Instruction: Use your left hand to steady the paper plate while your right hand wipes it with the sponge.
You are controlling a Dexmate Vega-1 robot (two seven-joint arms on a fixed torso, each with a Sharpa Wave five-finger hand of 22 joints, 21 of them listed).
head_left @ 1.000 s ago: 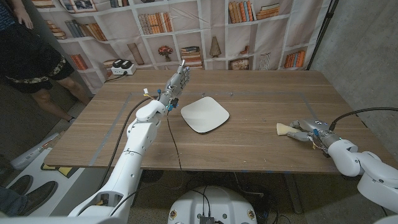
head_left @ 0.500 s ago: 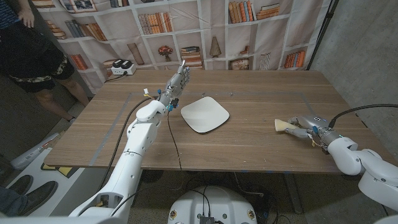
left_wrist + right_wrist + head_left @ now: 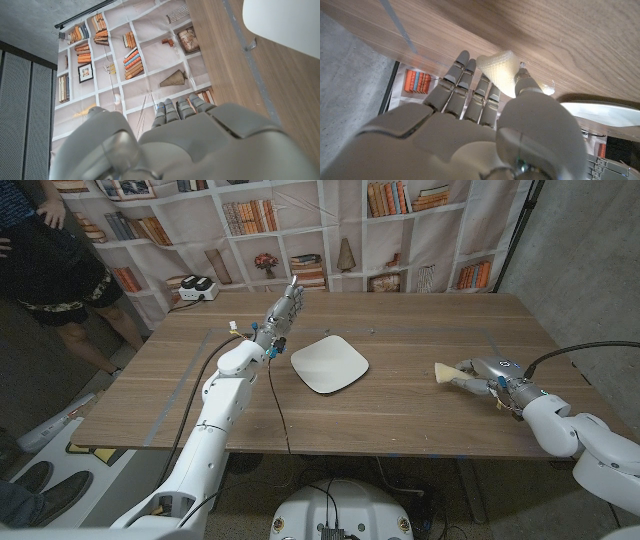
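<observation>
The white paper plate (image 3: 329,363) lies on the wooden table (image 3: 400,410) near its middle; its edge shows in the left wrist view (image 3: 285,22) and the right wrist view (image 3: 600,114). My left hand (image 3: 282,311) hangs above the table just left of the plate, fingers stretched out and apart, holding nothing; its back shows in the left wrist view (image 3: 190,140). At the table's right side my right hand (image 3: 487,375) grips the pale yellow sponge (image 3: 446,372), which pokes out toward the plate. In the right wrist view the sponge (image 3: 501,71) sits between thumb and fingers (image 3: 470,95).
A black cable (image 3: 275,405) runs across the table left of the plate. A small white and black device (image 3: 196,288) stands at the far left corner. A person (image 3: 50,250) stands beyond the table's left end. A bookshelf backdrop (image 3: 300,230) hangs behind.
My right hand has carried the sponge a short way left and farther in, toward the plate. The left hand and the plate have stayed where they were.
</observation>
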